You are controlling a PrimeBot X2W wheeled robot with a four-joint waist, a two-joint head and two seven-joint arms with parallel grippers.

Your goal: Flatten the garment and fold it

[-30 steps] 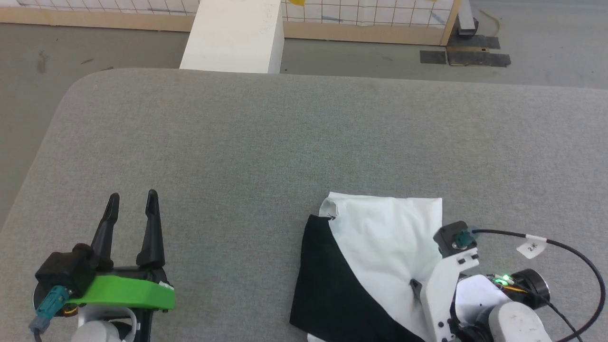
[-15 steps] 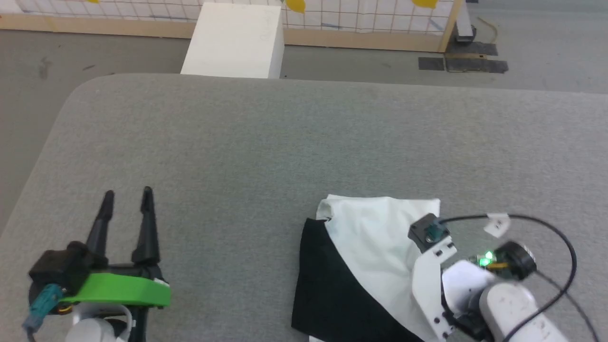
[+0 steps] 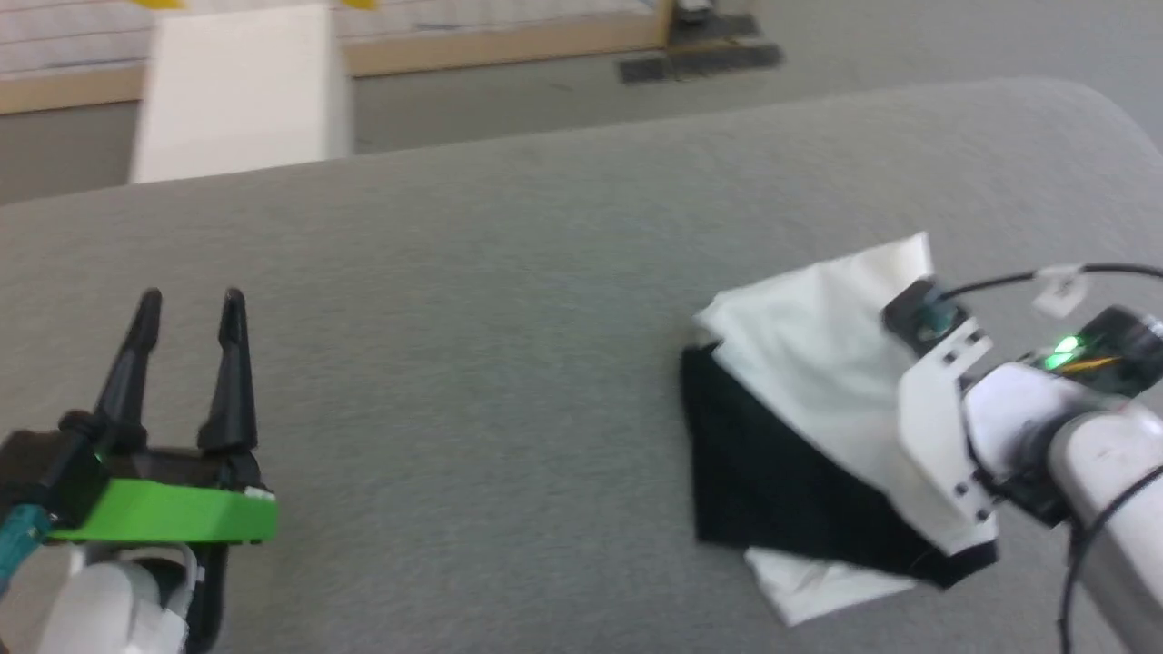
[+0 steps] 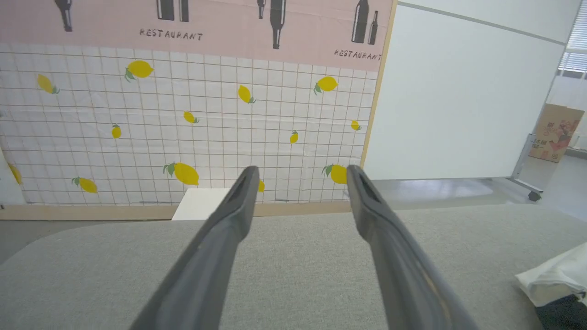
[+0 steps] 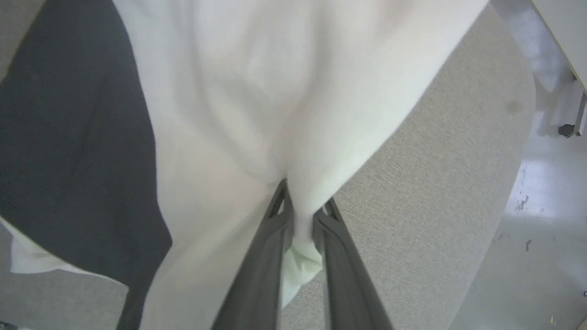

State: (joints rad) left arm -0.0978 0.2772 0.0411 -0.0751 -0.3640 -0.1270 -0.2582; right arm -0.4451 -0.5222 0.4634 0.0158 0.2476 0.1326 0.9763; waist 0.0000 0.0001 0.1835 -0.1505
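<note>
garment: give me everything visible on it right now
The garment is soft cloth, white body with a black sleeve panel, bunched in a loosely folded heap on the grey table, robot's right side. The right gripper is shut on a white fold, which puckers toward the pinch.

left gripper (image 3: 192,296): two long, tapering black fingers
behind its fingers: bright green bracket (image 3: 164,516), teal connector (image 3: 18,536)
right gripper (image 5: 302,201): slim dark grey fingers
behind its fingers: white bracket (image 3: 936,427) with small dark screws, black cable (image 3: 990,283) carrying a white tag (image 3: 1058,282), green light (image 3: 1065,345)
</note>
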